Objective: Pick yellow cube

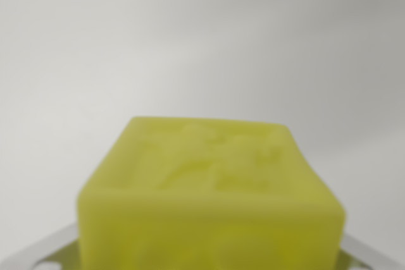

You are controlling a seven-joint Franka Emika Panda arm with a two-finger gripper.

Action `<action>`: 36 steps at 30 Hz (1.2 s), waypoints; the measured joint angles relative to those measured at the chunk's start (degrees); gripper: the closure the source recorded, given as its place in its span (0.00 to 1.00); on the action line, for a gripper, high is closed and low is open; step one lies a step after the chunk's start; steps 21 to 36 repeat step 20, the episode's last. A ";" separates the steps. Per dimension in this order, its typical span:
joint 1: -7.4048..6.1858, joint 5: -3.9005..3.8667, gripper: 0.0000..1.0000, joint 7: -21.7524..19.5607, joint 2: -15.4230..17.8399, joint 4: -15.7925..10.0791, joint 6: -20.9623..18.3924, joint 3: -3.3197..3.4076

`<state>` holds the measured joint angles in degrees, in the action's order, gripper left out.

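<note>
Right, cube: yellow cube (212,200) fills the lower middle of the wrist view, very close to the lens and out of focus.
Cube top: faces up and away from the camera, carries a raised relief pattern; blur makes the pattern unreadable.
Cube front: plain yellow face toward the camera, cut off by the bottom edge of the picture.
Cube pose: sits roughly square to the view, top edge level, no clear tilt.
Pincer: grey metal parts (44,251) stick out just beside the cube's lower left corner and lower right corner, one on each side, with round holes visible on the left piece.
Pincer state: cannot tell whether it is clamped on the cube or merely sitting around it; the contact points are hidden behind the cube and below the frame.
Background: plain pale grey-white surface behind and above the cube, with soft shading toward the upper right; cannot tell if it is worktop or wall.
Cube support: underside of the cube is out of frame, so what it rests on is not visible.
</note>
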<state>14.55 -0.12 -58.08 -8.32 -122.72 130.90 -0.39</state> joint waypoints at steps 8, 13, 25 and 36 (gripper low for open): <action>0.00 0.02 1.00 0.01 1.62 1.10 -2.70 0.00; 0.00 0.02 1.00 0.01 2.12 1.48 -3.57 0.00; 0.00 0.03 1.00 0.01 2.13 1.49 -3.60 0.00; 0.00 0.03 1.00 0.01 2.13 1.49 -3.60 0.00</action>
